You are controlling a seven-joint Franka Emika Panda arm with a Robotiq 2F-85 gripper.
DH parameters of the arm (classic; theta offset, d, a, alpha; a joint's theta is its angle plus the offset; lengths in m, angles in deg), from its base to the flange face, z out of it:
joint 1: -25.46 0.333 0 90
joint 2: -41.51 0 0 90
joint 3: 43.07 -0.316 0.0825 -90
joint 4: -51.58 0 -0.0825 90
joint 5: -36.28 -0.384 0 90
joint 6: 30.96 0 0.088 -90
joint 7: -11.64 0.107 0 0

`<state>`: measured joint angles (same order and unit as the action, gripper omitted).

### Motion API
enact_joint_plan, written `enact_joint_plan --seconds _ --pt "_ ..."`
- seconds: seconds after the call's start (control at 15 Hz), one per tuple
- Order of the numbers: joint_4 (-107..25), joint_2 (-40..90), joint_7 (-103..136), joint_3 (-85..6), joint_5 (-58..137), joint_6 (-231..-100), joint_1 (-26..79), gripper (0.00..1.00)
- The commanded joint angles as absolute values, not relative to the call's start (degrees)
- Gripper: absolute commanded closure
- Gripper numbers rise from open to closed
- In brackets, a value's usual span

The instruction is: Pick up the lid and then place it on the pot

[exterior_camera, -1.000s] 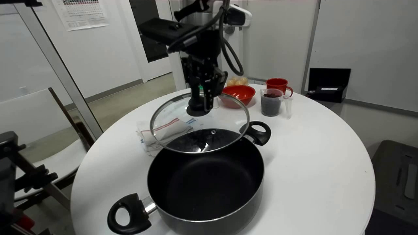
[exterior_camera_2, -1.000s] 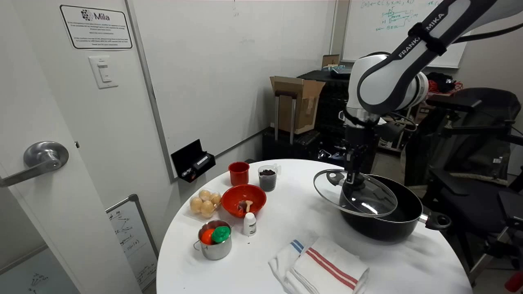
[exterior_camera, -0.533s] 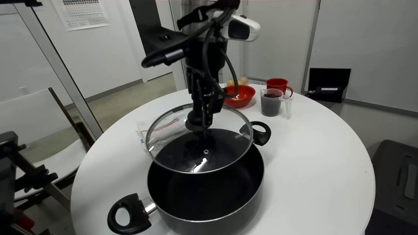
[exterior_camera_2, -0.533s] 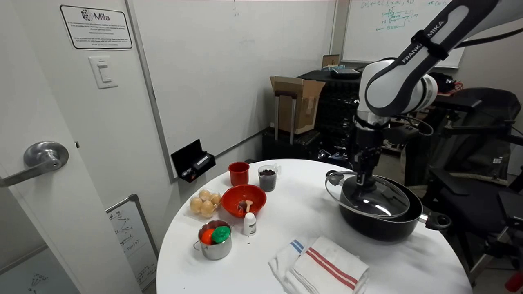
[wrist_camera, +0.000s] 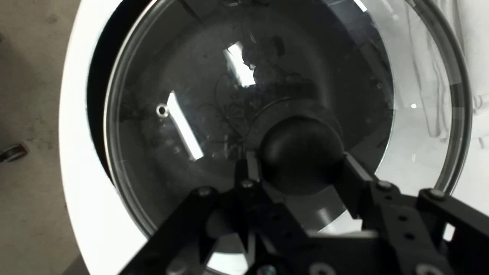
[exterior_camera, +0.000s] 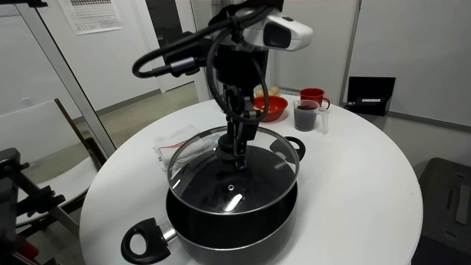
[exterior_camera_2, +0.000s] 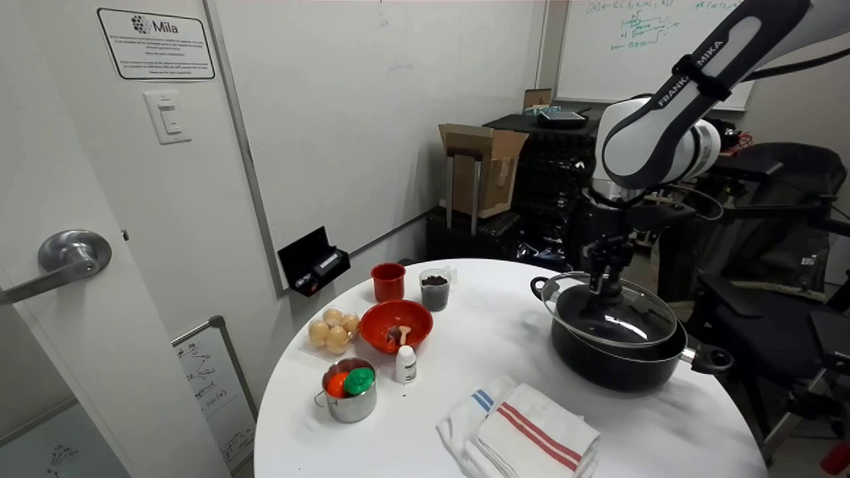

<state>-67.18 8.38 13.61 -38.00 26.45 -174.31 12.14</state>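
Note:
The clear glass lid [exterior_camera: 206, 198] has a thin metal rim and a dark knob [wrist_camera: 301, 149]. My gripper [exterior_camera: 235, 151] is shut on the knob, with one finger on each side of it in the wrist view [wrist_camera: 298, 158]. The lid hangs over the black pot [exterior_camera: 235, 254], above its rim. In an exterior view the lid [exterior_camera_2: 617, 325] covers most of the pot's opening [exterior_camera_2: 611, 375], with a dark strip of the inside showing. In the wrist view a dark strip of the pot [wrist_camera: 95, 95] shows past the lid's left edge.
A folded white towel [exterior_camera_2: 538, 431] lies beside the pot. A red bowl [exterior_camera_2: 378, 325], a red mug [exterior_camera_2: 388, 282], a measuring cup [exterior_camera_2: 435, 295], a white bottle [exterior_camera_2: 406, 365], a steel cup [exterior_camera_2: 352, 405] and eggs [exterior_camera_2: 334, 330] stand further off on the round white table [exterior_camera: 353, 191].
My gripper has carried the lid further over the pot and lower. In an exterior view it moved down and toward the camera; in an exterior view it moved right. The pot has stayed put.

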Motion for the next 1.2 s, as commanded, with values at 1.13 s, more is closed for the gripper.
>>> enact_joint_plan --seconds 1.13 --pt "-71.1 7.9 28.2 -33.4 25.5 -179.6 15.4 0.75"
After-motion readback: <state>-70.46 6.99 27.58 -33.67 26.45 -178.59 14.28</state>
